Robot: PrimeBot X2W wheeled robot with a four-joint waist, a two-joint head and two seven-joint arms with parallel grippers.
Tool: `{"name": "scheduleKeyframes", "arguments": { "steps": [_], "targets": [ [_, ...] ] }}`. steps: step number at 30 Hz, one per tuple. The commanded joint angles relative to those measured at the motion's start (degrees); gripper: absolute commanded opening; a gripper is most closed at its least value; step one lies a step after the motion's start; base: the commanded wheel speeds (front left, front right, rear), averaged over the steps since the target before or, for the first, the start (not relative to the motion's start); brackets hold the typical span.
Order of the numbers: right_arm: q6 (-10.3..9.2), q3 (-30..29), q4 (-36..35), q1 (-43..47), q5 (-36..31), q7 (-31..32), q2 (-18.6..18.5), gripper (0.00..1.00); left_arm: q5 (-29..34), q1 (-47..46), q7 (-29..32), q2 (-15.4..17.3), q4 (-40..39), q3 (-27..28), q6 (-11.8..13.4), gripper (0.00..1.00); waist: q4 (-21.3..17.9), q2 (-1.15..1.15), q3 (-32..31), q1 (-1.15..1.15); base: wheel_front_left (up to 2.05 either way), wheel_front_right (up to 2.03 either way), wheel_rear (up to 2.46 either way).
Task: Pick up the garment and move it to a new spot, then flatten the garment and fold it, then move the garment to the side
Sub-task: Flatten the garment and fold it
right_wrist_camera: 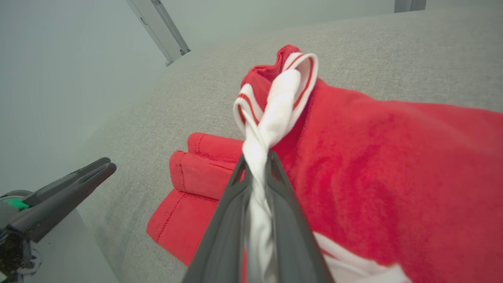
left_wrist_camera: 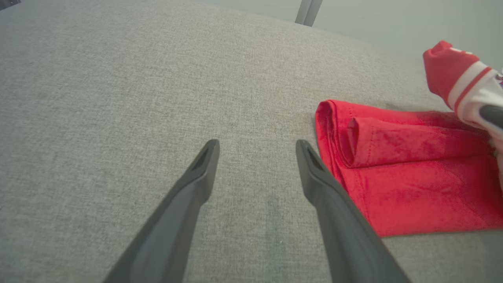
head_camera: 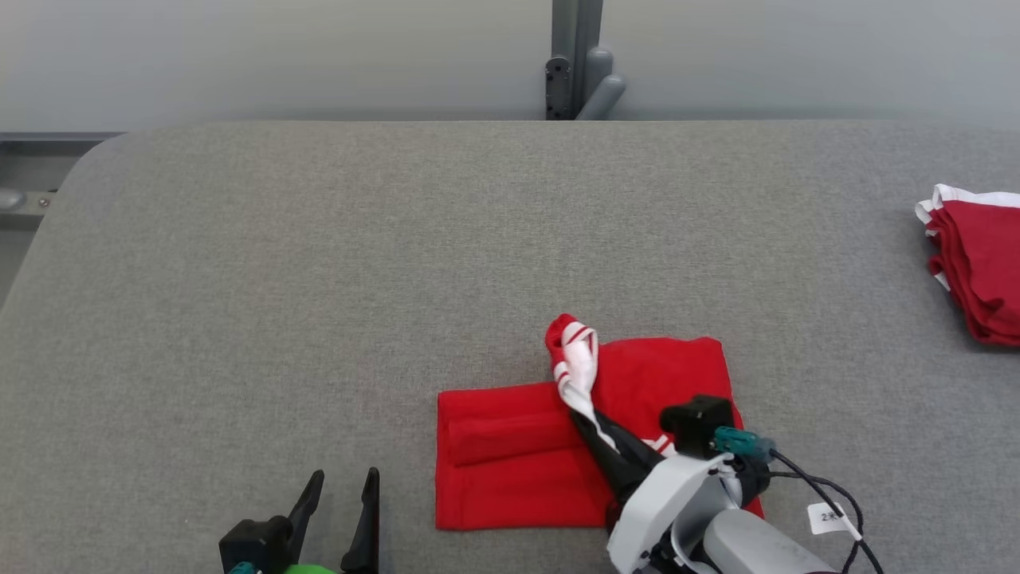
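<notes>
Your left tool (head_camera: 346, 474) rests low over the grey surface (head_camera: 319, 279), just left of the shirt, with its fingers spread wide and nothing between them. In the left wrist view, the left tool (left_wrist_camera: 257, 142) points past the shirt's near-left corner without touching the cloth.

The red shirt (head_camera: 510, 470) lies near the front edge of the surface, right of centre. It is partly folded into a rough rectangle, with a rolled ridge running along its left half (left_wrist_camera: 412, 188).

Above it, a white edge band with red stripes is lifted, with red body cloth attached. Your right tool (head_camera: 580, 416) is closed narrow on this band. In the right wrist view, the white cloth is twisted into a cord between the fingers of the tool (right_wrist_camera: 256, 157), and the band (right_wrist_camera: 275, 102) flops beyond the tips.

Expect the shirt to be light, limp and stretchy.

- It will not hold a shape in the air.
- Pulling on the band is likely to drag and crease the layers beneath.
- For a flat fold, take hold at a hemmed edge or corner, pinching all layers together.

A second pile of red cloth (head_camera: 980, 271) lies at the far right edge, well apart.
</notes>
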Motion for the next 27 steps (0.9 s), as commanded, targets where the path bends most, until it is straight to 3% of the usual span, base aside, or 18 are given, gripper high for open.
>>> {"name": "scheduleKeyframes", "arguments": {
  "steps": [1,9,15,16,17,22,27],
  "targets": [
    [-0.02,1.3,0.3,-0.9,0.9,0.3,0.5,0.00,0.2,-1.0,0.0,0.2,0.1,-0.3,-0.1,1.00,2.3,0.00,0.4,0.00,0.00,0.00,0.00],
    [-0.02,8.7,5.7,-5.9,3.7,-0.7,2.2,0.00,-0.1,-1.4,0.0,0.2,0.3,-1.5,-0.1,1.00,7.2,0.00,1.2,0.00,0.00,0.00,0.00],
    [-0.01,11.6,10.0,-8.5,6.1,-2.0,3.3,0.00,-0.3,-1.3,0.0,0.2,0.3,-1.5,-0.1,1.00,8.7,0.00,1.6,0.00,0.00,0.00,0.00],
    [-0.02,11.8,10.7,-8.9,6.4,-2.2,3.5,0.43,-0.3,-1.3,0.0,0.2,0.4,-1.4,-0.1,1.00,8.7,0.00,1.7,0.00,0.00,0.00,0.00],
    [-0.02,11.6,11.2,-9.1,7.1,-2.4,3.5,1.00,-0.3,-1.4,0.0,0.2,0.3,-1.3,-0.1,1.00,8.6,0.00,1.7,0.00,0.00,0.00,0.00],
    [-0.02,9.3,10.9,-10.1,8.5,-3.1,3.5,1.00,0.0,-1.6,0.0,0.2,0.1,-0.1,-0.1,1.00,7.0,0.00,1.2,0.00,0.00,0.00,0.00],
    [-0.01,-2.2,5.8,-6.7,3.7,-3.1,1.5,1.00,0.8,-1.4,0.0,0.2,-0.5,1.6,-0.1,1.00,4.1,0.00,0.4,0.00,0.00,0.00,0.00]
  ]
}}
